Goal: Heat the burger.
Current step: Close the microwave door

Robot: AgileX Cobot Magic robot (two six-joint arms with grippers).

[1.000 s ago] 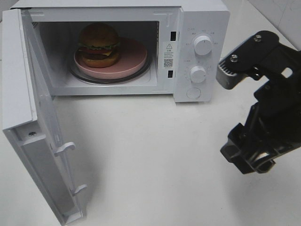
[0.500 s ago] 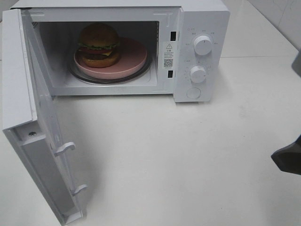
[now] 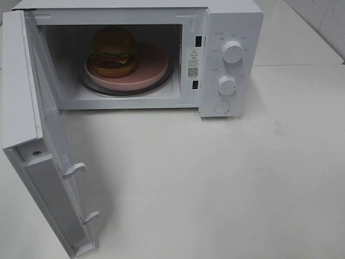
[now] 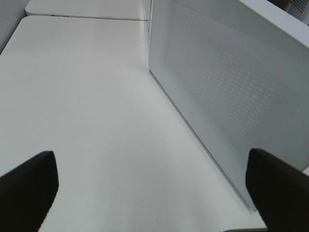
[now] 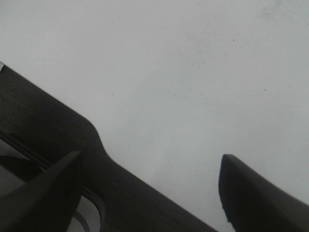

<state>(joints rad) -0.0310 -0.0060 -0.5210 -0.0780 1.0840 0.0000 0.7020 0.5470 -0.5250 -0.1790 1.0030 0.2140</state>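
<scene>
Burger [image 3: 113,51] sits on pink plate [image 3: 155,69] inside microwave [image 3: 233,24], door [image 3: 32,135] open. Left wrist: left gripper [image 4: 153,189] spread wide, empty, near the microwave. Right wrist: right gripper [image 5: 150,191] open, empty, above tabletop [image 5: 183,72].

The far edge of the picture crops the top of the microwave [image 3: 232,32]. We cannot read the print around its knobs [image 3: 232,52] or on the sticker [image 3: 193,63]. The burger [image 3: 113,51] hides the left part of the pink plate [image 3: 151,67]. Of the left gripper [image 4: 153,191] and right gripper [image 5: 152,193] we see fingertips only.
</scene>
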